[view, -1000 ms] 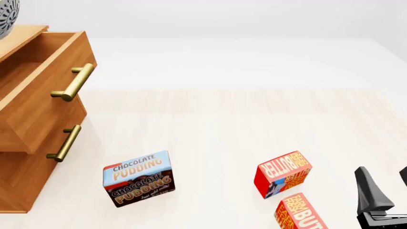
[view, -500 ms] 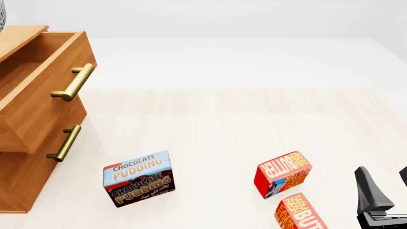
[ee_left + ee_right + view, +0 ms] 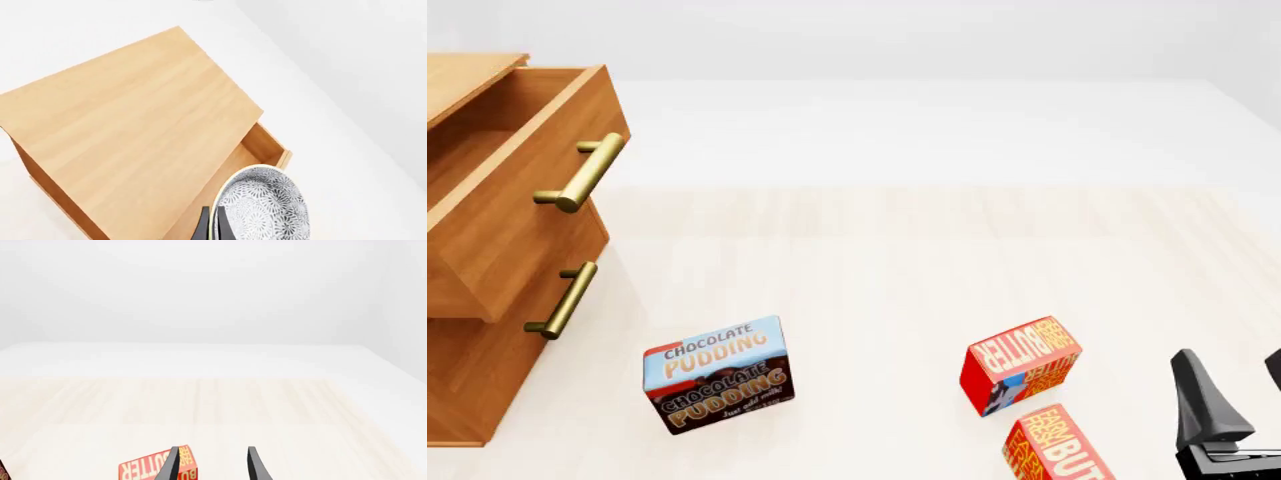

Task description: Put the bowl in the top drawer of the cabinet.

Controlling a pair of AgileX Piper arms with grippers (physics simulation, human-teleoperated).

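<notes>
In the left wrist view, the bowl point(image 3: 267, 205), white with a dense grey floral pattern, hangs over the cabinet point(image 3: 133, 135) beside the pulled-out top drawer point(image 3: 270, 146). My left gripper point(image 3: 213, 222) is shut on the bowl's rim. The front view shows the top drawer point(image 3: 521, 200) open with its brass handle point(image 3: 581, 172); the bowl and left gripper are out of that view. My right gripper point(image 3: 1234, 395) stands open low at the front right, holding nothing, its fingers point(image 3: 172, 465) apart.
On the table stand a chocolate pudding box point(image 3: 718, 373) in front of the cabinet point(image 3: 461, 390) and two red butter boxes point(image 3: 1021, 365) point(image 3: 1054, 445) near the right gripper. The lower drawer's handle point(image 3: 561, 300) sits under the open drawer.
The bowl's edge, seen at the front view's top left corner a second ago, has slid out of that view to the left. The right arm has not moved.
</notes>
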